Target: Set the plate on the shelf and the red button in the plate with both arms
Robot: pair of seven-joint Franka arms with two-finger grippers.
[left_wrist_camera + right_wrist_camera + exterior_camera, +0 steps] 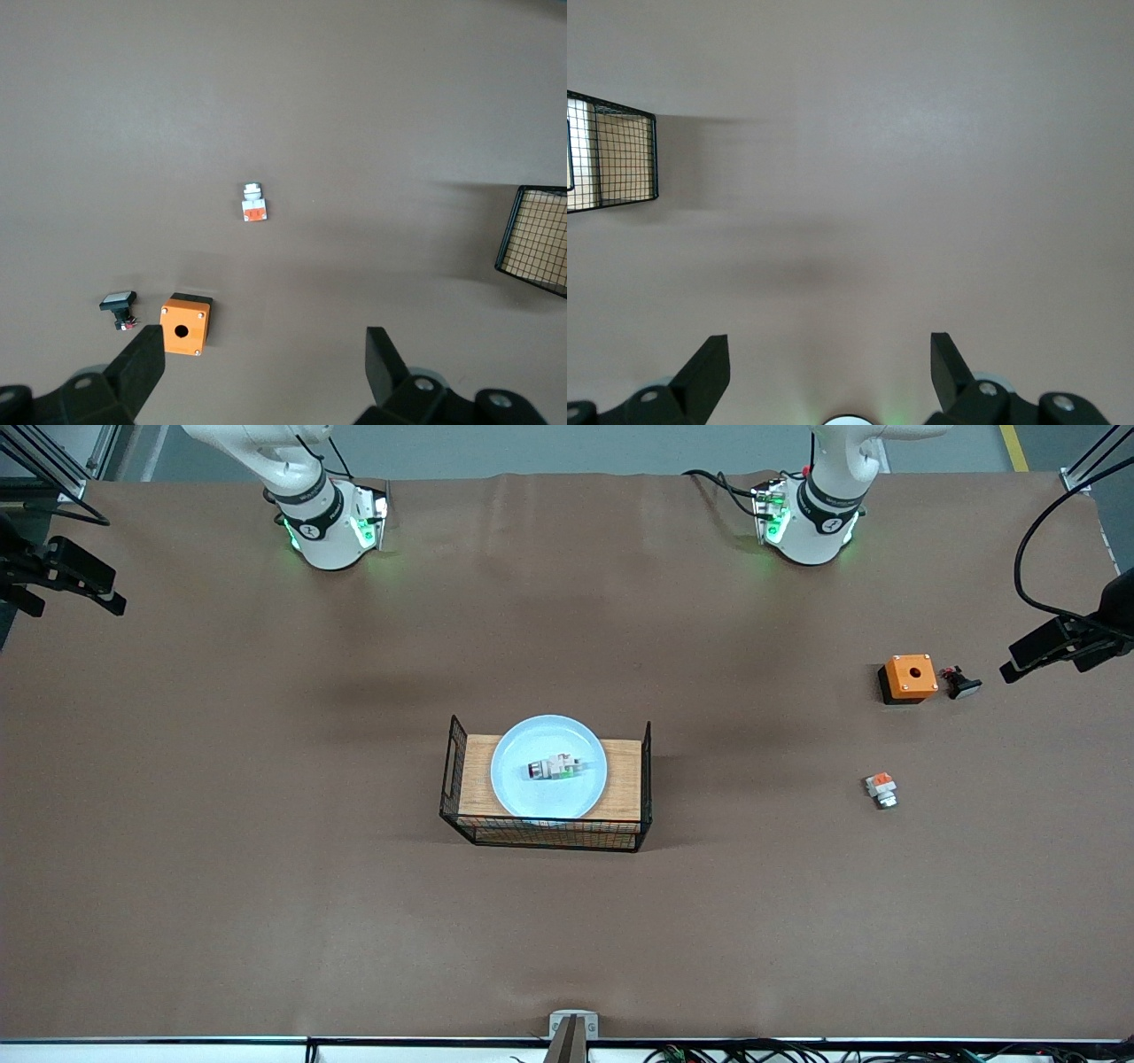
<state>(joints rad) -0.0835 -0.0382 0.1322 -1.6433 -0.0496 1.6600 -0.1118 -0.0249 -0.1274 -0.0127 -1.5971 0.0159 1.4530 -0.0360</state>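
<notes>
Your red button (553, 768) lies at the plate's (523, 793) centre in the wire basket (456, 779); left gripper (266, 361) and right gripper (830, 361), fingers spread, hold nothing.

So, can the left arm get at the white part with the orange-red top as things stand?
Probably yes. The white part with the orange-red top lies alone on the table toward the left arm's end, and the left tool is open above, nothing between.

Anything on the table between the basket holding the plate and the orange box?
No, bare brown table in the front view between the wire basket, with the plate in it, and the orange box. The white part with orange top lies nearer the camera, off that line.
</notes>
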